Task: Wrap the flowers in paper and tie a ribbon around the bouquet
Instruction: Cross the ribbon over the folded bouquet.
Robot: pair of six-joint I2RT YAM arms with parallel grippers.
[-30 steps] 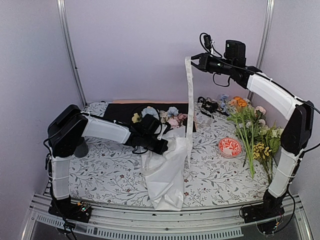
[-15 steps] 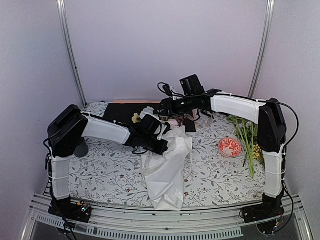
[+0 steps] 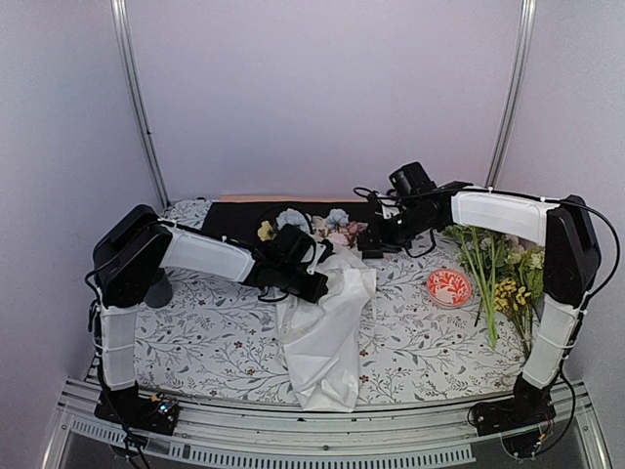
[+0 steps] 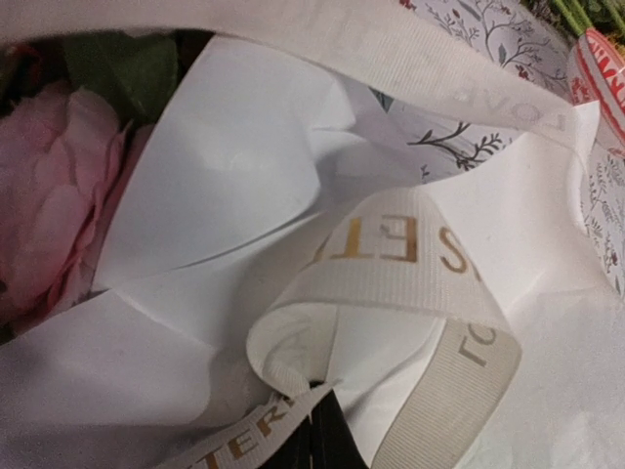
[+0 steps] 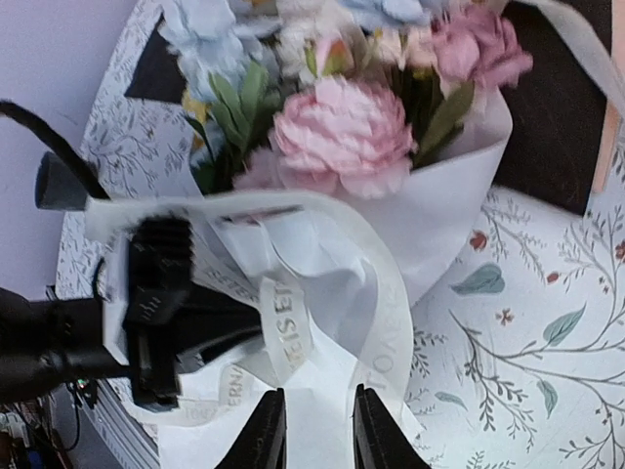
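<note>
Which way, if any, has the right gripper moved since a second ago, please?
Yes. The right gripper has come down from high above the table. It is now low beside the bouquet, just up-left of the red-and-white disc.

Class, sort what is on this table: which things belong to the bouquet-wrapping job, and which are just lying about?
In the job: flowers, paper, ribbon.
Lying about: red-and-white disc, loose orange-and-yellow sprigs, black sheet.

My left arm (image 3: 205,256): white shell segments between bulky black joint housings.
My right arm (image 3: 498,213): matching white shells, black elbow, thin black cable (image 3: 427,246) looped at the wrist.
My right hand (image 5: 314,435): two slim black fingers.
My bases (image 3: 137,408): black blocks, thin wiring.
</note>
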